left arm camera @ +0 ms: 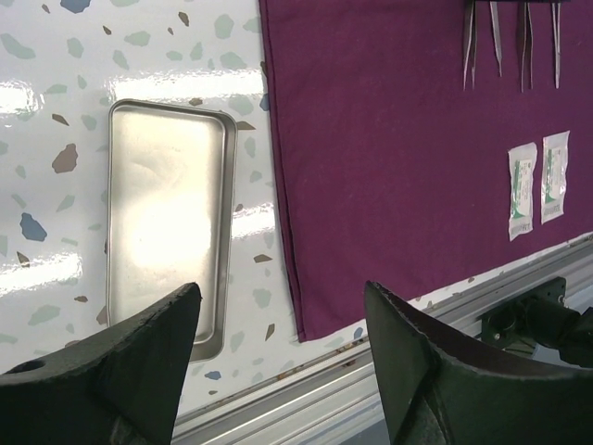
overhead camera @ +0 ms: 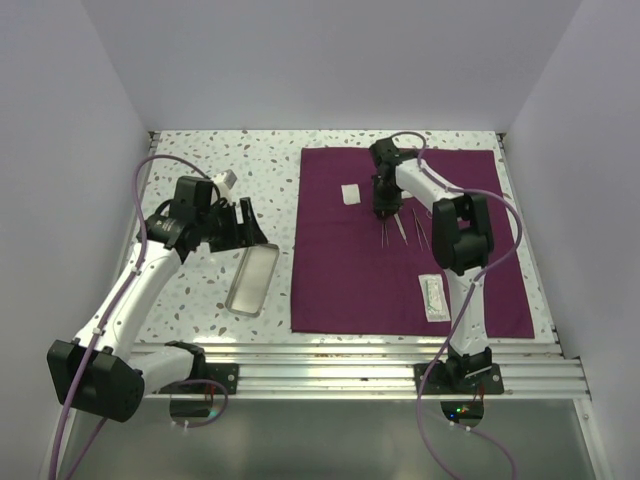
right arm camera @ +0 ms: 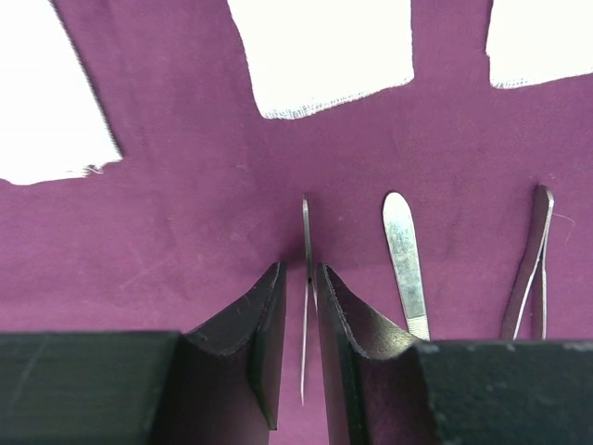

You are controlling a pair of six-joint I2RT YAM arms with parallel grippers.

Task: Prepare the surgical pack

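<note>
The dark magenta cloth (overhead camera: pixel 340 280) lies spread flat on the right half of the table. On it are a white gauze square (overhead camera: pixel 350 194), thin metal instruments (overhead camera: pixel 400 230) and two white sealed packets (overhead camera: pixel 434 298). The steel tray (overhead camera: pixel 253 280) lies empty on the speckled table, left of the cloth. My right gripper (overhead camera: pixel 385 208) points down onto the cloth; in the right wrist view (right arm camera: pixel 298 273) its jaws stand narrowly apart astride thin tweezers (right arm camera: pixel 306 232) lying on the cloth, with a gap on the left side. My left gripper (overhead camera: pixel 245 222) hovers open and empty above the tray (left arm camera: pixel 167 232).
In the right wrist view, a flat metal handle (right arm camera: pixel 405 260) and another pair of tweezers (right arm camera: pixel 530 269) lie right of the jaws, with gauze squares (right arm camera: pixel 320 46) beyond. The aluminium rail (overhead camera: pixel 360 360) runs along the near table edge. White walls enclose the table.
</note>
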